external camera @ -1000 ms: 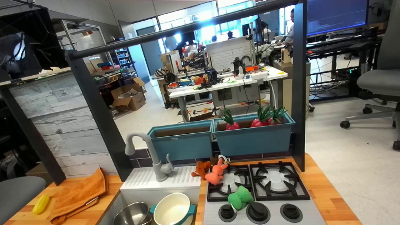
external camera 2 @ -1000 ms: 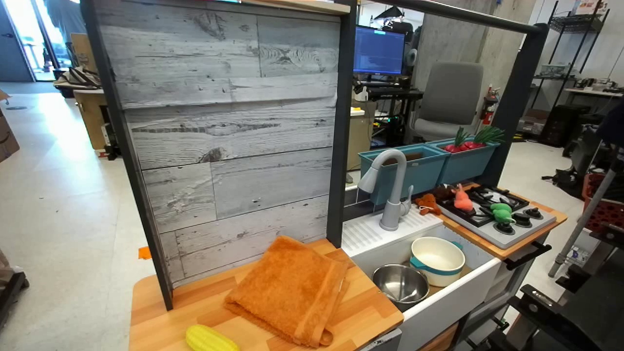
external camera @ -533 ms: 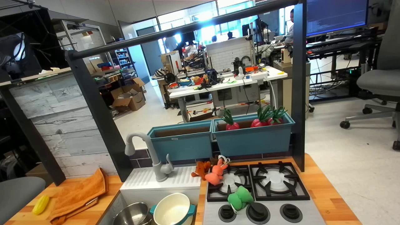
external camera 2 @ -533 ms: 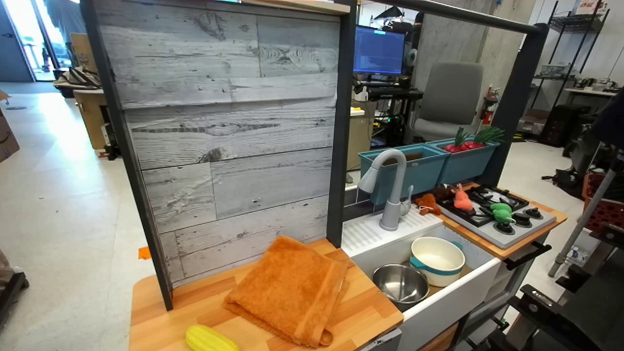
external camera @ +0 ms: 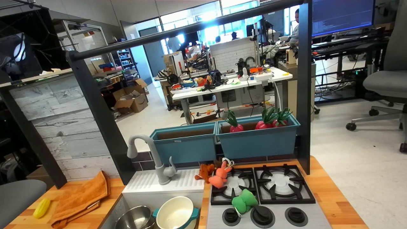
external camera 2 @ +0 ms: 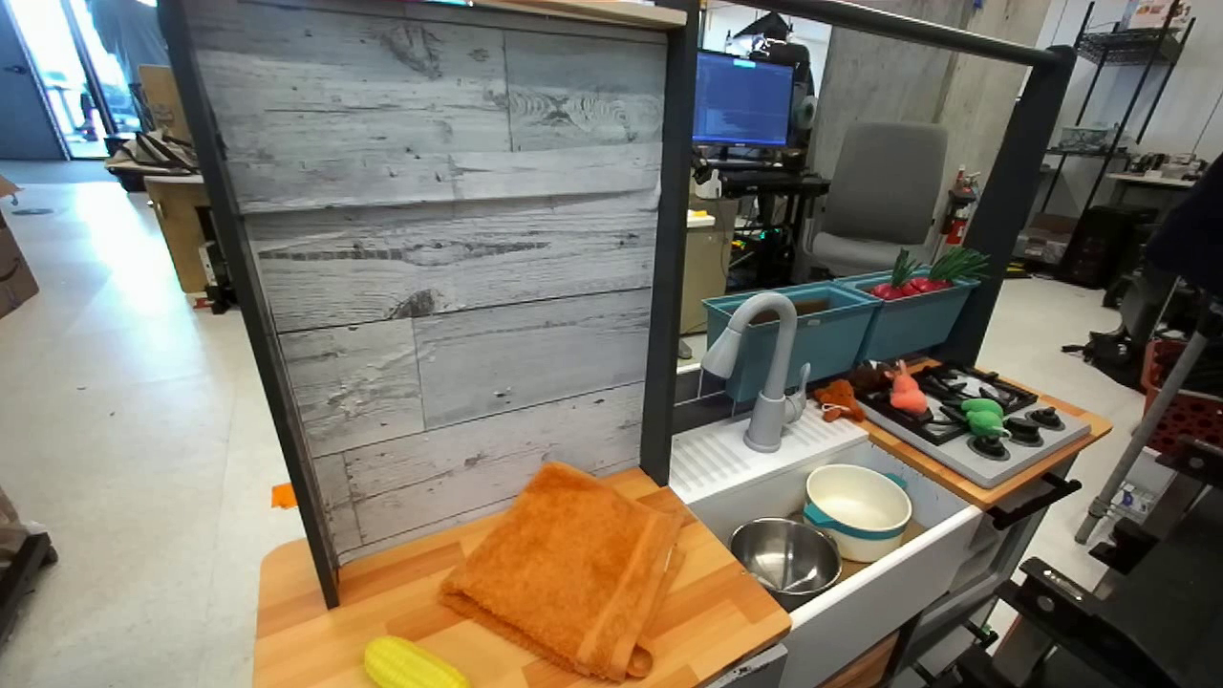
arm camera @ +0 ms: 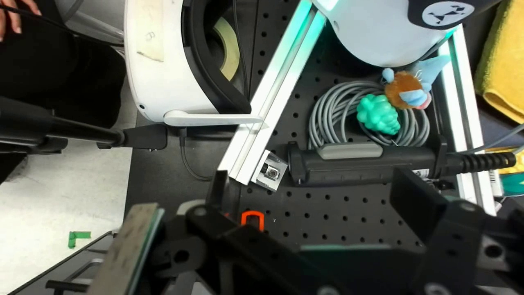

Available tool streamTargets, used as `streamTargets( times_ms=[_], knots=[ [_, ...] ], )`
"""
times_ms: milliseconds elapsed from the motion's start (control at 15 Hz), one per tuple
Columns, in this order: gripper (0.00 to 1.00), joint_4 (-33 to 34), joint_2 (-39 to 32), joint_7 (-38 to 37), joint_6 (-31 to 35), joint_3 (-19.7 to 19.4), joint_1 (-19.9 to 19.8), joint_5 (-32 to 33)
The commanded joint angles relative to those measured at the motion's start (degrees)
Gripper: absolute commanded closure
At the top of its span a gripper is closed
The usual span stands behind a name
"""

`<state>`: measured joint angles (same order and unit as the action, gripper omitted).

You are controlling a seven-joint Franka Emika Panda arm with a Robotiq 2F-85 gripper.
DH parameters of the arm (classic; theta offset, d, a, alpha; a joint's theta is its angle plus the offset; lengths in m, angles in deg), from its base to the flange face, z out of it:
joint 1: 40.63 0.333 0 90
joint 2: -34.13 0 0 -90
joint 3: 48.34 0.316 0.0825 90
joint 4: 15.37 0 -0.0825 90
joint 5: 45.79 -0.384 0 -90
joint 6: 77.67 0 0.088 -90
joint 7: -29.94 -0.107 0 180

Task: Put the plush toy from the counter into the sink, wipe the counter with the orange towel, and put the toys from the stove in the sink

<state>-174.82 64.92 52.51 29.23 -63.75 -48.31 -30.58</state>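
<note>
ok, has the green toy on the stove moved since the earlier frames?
No. In both exterior views, the green toy shows no shift against the stove.

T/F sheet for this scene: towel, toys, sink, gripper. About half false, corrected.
The orange towel and the yellow toy both lie on the counter. True.
The orange towel covers the yellow toy. False: they lie apart.
A metal bowl and a white pot stand in the sink. True.
The gripper is open and holds nothing. True.
Every toy is in the sink. False: the green toy and the coral toy rest on the stove.
The white pot sits inside the metal bowl. False: they stand side by side.
</note>
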Motion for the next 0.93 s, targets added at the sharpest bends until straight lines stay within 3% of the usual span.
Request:
streamTargets(
  times_ms=[0,400,600,867],
  knots=[
    [0.00,0.03,-0.05,0.25,-0.02,0.63,-0.59,-0.31],
    [0.00,0.03,-0.05,0.25,-0.02,0.63,-0.58,-0.31],
    [0.00,0.11,1.52,-0.25,9.43,1.49,2.78,-5.58],
    [0.00,0.94,-4.16,-5.67,27.82,7.47,12.30,-20.16]
  ],
)
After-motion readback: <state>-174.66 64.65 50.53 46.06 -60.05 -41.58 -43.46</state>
